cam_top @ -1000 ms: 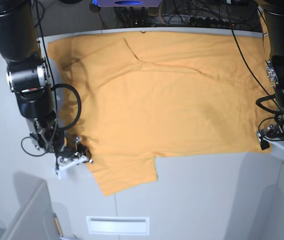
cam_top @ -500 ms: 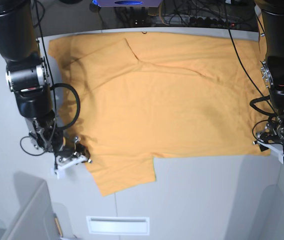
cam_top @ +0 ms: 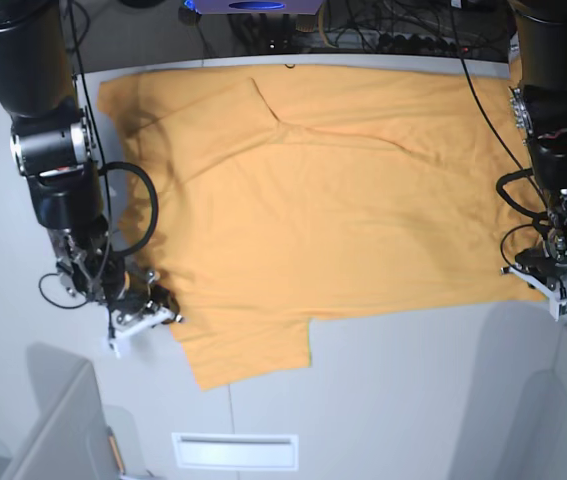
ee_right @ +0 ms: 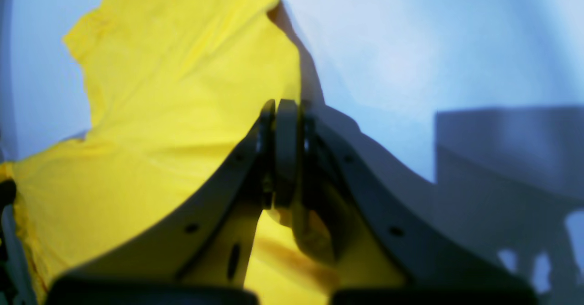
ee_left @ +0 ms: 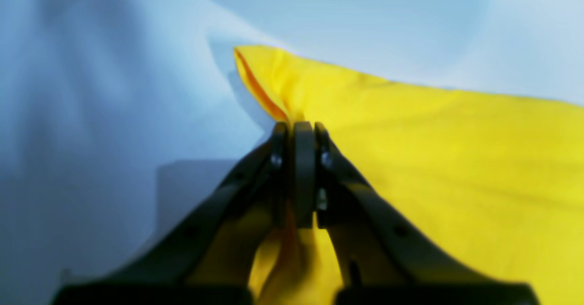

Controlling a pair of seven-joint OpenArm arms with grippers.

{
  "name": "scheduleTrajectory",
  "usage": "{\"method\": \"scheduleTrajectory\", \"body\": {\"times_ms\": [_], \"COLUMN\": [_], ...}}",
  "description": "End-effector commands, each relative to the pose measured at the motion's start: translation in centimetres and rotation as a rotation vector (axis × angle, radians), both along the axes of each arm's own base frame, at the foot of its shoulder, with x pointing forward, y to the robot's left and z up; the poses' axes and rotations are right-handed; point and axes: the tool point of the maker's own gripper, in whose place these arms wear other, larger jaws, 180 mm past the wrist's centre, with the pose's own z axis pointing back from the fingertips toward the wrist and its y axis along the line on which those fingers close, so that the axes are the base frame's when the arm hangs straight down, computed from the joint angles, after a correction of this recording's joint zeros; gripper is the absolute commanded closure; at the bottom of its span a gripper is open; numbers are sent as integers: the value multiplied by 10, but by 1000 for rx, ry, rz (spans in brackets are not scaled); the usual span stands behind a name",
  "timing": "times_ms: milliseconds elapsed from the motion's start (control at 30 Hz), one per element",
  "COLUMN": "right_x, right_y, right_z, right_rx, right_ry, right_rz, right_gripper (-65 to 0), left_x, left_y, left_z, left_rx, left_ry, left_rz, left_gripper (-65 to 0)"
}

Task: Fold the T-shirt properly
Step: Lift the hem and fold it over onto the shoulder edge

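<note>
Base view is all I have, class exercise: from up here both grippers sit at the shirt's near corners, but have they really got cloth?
Observer: The left wrist view shows the left gripper shut on the T-shirt, cloth bunched between its fingers.
Operator: And the right?
Observer: In the right wrist view the right gripper is shut too, at the shirt's edge, with yellow cloth under it.
Operator: Is that corner flat?
Observer: By the left gripper the hem stands up in a small fold off the table.
</note>
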Motion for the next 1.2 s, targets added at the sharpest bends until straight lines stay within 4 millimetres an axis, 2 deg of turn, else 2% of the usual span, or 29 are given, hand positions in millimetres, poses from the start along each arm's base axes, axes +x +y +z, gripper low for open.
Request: {"method": "scheduleTrajectory", "body": {"times_ms": [0, 133, 300, 467, 567, 633, 700, 767, 967, 1167], "right_x": [20, 12, -3, -14, -20, -21, -23, -28, -48, -72], "right_y": [-7, -7, 12, 12, 11, -4, -17, -20, -14, -20], "right_z": [27, 37, 45, 55, 62, 65, 65, 64, 77, 90], "right_rx": [3, -6, 6, -7, -13, -5, 2, 7, 21, 31], "right_ry": [-88, -135, -186, -234, -262, -273, -275, -252, -270, -248], "right_rz": [-6, 32, 97, 130, 145, 99, 60, 64, 98, 115], "right_gripper": [0, 0, 0, 0, 0, 0, 0, 0, 0, 0], "left_x": [12, 14, 8, -1, -11, -15, -24, -31, -43, -66], "left_y": [11, -4, -16, -36, -38, -43, -29, -21, -20, -11], "left_z": [27, 44, 63, 69, 73, 74, 79, 82, 100, 101], "left_rx": [18, -46, -45, -74, -82, -103, -106, -118, -91, -84], "left_ry": [-68, -109, -166, -159, -170, -183, -193, -190, -209, -149], "left_rz": [9, -8, -60, -109, -127, -133, -102, -75, -84, -57], "left_gripper": [0, 0, 0, 0, 0, 0, 0, 0, 0, 0]}}
